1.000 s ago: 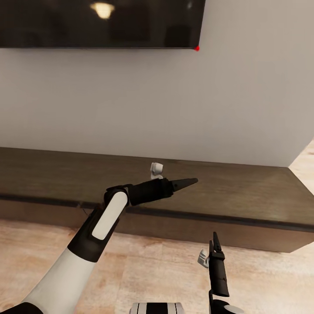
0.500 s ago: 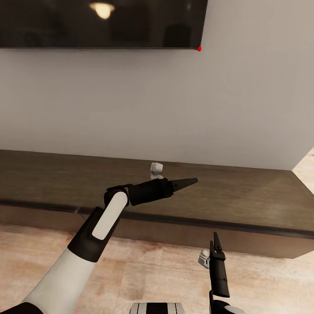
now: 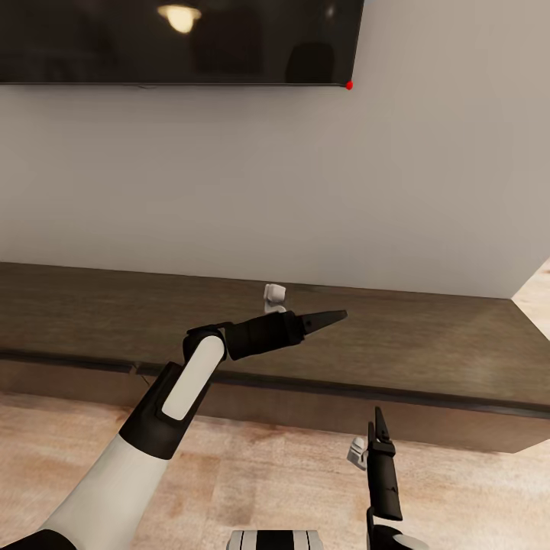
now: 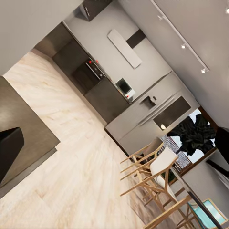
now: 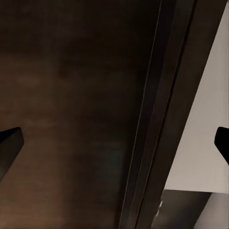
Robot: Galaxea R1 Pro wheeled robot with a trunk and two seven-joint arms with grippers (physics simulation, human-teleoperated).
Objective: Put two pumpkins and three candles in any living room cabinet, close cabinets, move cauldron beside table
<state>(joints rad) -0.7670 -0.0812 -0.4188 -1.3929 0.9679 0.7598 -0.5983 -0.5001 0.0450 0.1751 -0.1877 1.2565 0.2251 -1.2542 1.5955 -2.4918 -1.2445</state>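
The cabinet (image 3: 428, 344), a long low dark-brown unit, runs along the wall in the head view, its drawer fronts looking flush and shut. My left gripper (image 3: 336, 315) reaches out over the cabinet's top, open and holding nothing; in the left wrist view one dark fingertip (image 4: 9, 148) shows beside the cabinet's end (image 4: 24, 119). My right gripper (image 3: 376, 424) points upward just in front of the cabinet's face, open and empty. In the right wrist view the right gripper (image 5: 114, 140) faces the cabinet's dark wood (image 5: 71, 95) from close by. The pumpkins, candles and cauldron are out of view.
A black TV (image 3: 176, 38) hangs on the grey wall above the cabinet. Pale wooden floor (image 3: 267, 473) lies in front of it and past its right end. The left wrist view looks across open floor to wooden chairs (image 4: 152, 171), a table and a kitchen counter (image 4: 119, 100).
The whole head view shifted slightly a second ago, so the camera moved a little. Both arms keep the same pose, and nothing was gripped or let go.
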